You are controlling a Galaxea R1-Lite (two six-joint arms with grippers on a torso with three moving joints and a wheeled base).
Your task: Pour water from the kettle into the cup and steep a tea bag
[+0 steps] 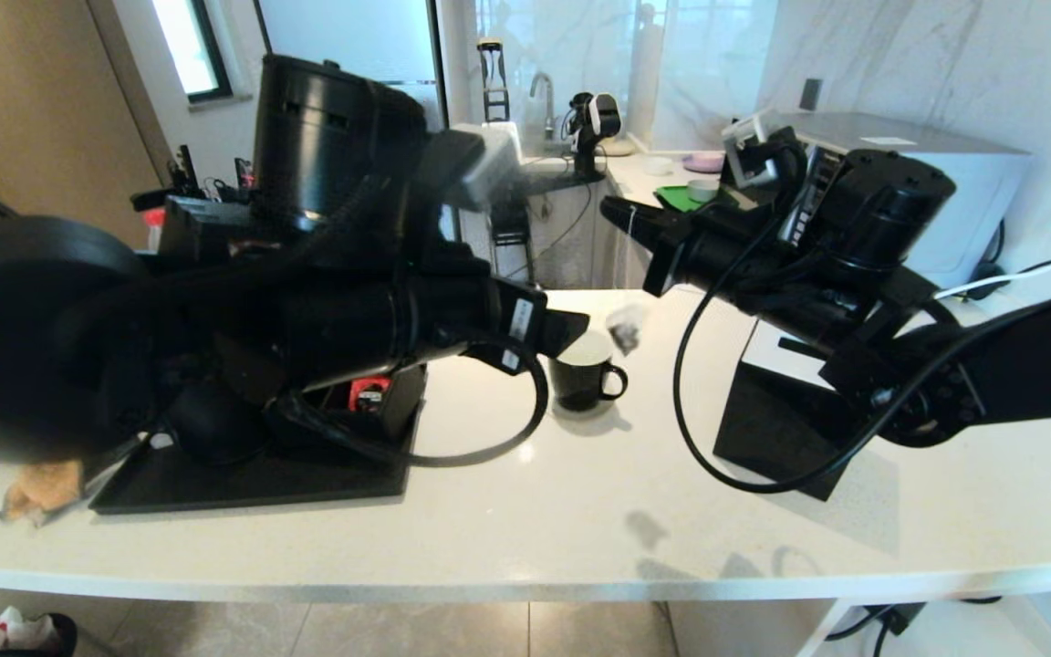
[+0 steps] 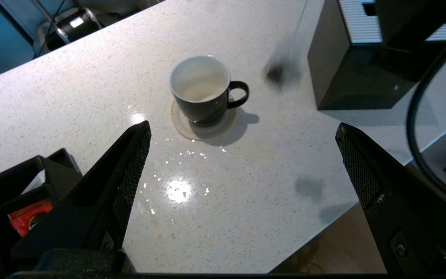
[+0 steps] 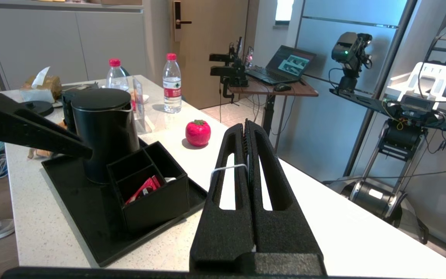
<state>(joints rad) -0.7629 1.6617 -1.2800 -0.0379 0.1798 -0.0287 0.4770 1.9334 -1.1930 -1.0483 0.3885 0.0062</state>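
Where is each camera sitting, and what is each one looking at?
Head view: on the robot's head, looking forward and down at the white counter; both arms show, with the cup between them.
Left wrist view: behind the open left end effector, looking down at the cup and the swinging tea bag.
Right wrist view: behind the shut right end effector, which pinches the string, facing the kettle on its black tray.
Shared: head and left wrist views both show the cup and the tea bag.
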